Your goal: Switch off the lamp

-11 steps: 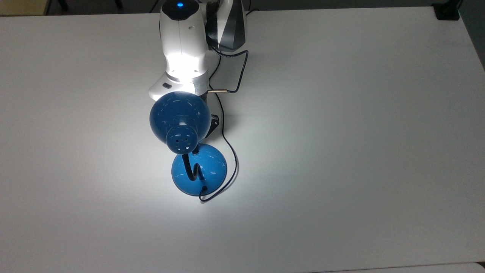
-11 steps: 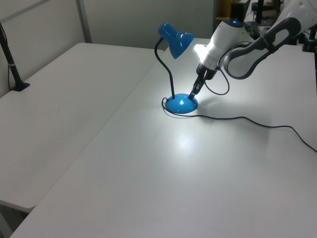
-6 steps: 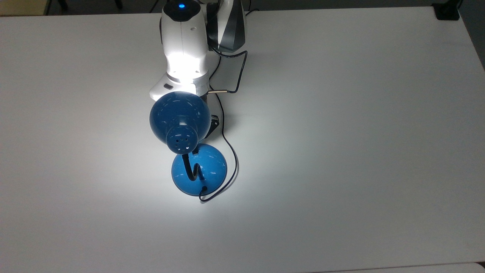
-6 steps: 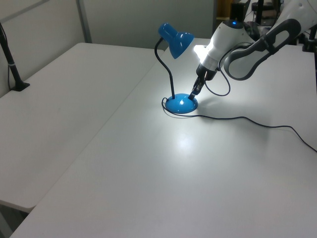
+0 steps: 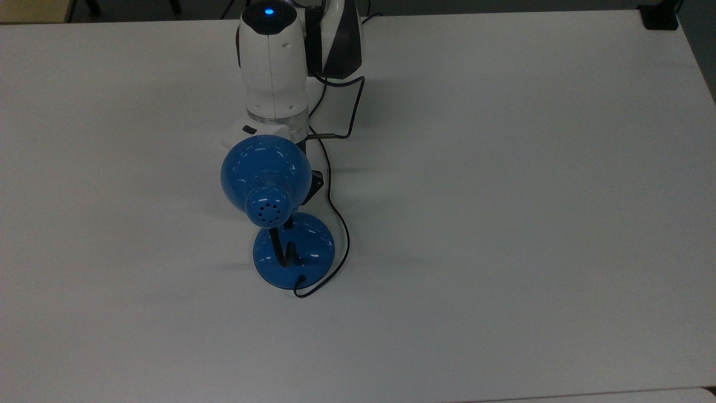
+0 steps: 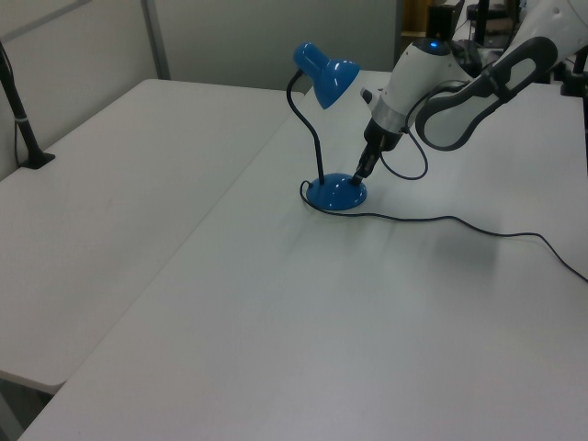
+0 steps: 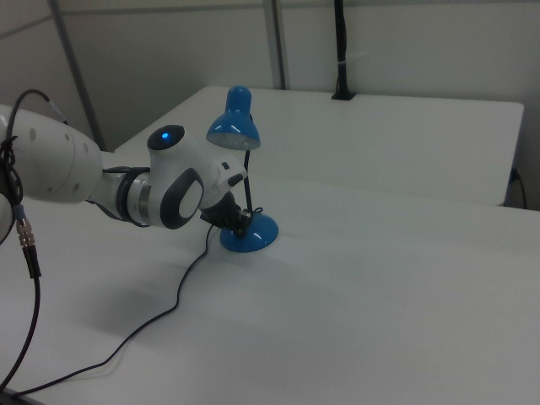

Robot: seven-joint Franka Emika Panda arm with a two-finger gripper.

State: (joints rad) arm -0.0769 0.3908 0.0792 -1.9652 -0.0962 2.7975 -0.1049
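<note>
pincer (image 6: 361, 173) tips too small to tell, lamp (image 5: 265, 178) shade hiding them

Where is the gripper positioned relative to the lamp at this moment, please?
In the left view, the gripper points down at the right edge of the lamp's round base, beneath the shade and beside the gooseneck, on the white table.

The lamp (image 5: 277, 207) has gone dark. A moment ago it lit up the arm (image 5: 273, 61) and made a bright patch on the surface (image 5: 503, 224) around it. Now that glow is gone and the surface looks the same grey all over.
</note>
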